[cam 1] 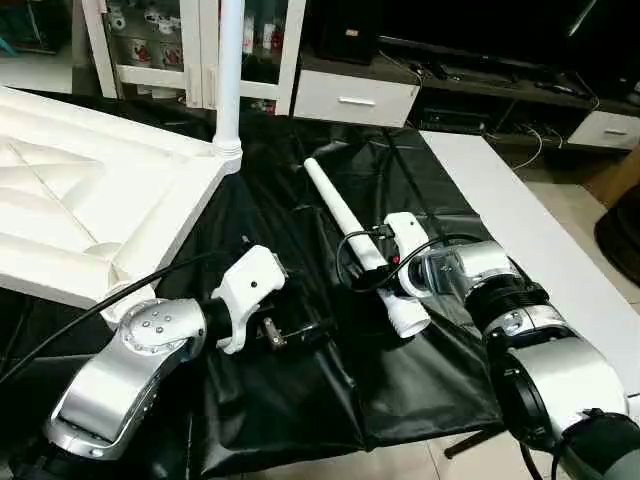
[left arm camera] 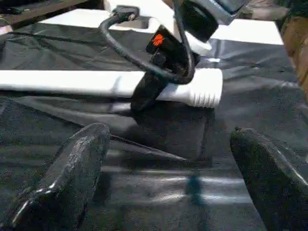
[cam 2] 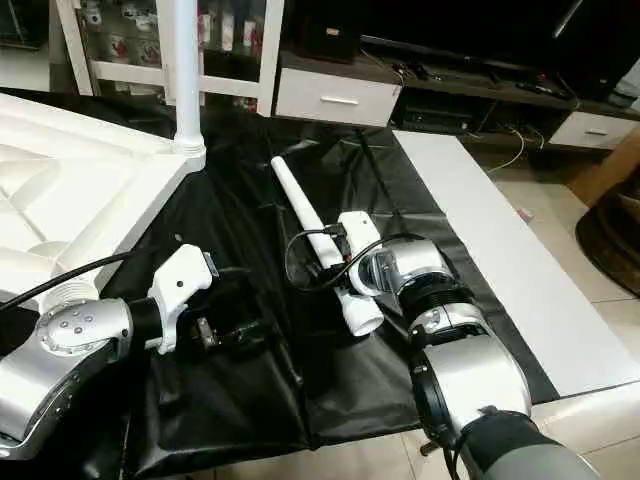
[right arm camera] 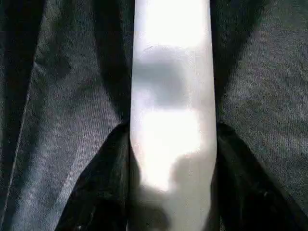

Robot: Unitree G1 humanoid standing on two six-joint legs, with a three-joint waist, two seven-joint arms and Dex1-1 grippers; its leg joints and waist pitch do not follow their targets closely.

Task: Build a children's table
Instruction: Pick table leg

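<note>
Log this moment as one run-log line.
step: grasp loose leg | right hand: fingers either side of leg lying on black sheet | left hand: open, empty | tabletop: one leg upright

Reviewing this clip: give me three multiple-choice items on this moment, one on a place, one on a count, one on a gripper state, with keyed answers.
1. Where does the loose long tapered white tube leg lie?
A. On the black plastic sheet
B. On the white cabinet
C. On the tabletop

2. How many legs stand upright in the large white ribbed plastic tabletop?
A. None
B. One
C. Three

3. How are the left gripper's fingers?
A. Spread apart, holding nothing
C. Clamped on the tabletop
B. Closed on a cable

Answers: 1 A, the leg rests on the sheet, with the right gripper astride it. 2 B, one upright leg stands in a corner socket. 3 A, the left wrist view shows bare sheet between them.
</note>
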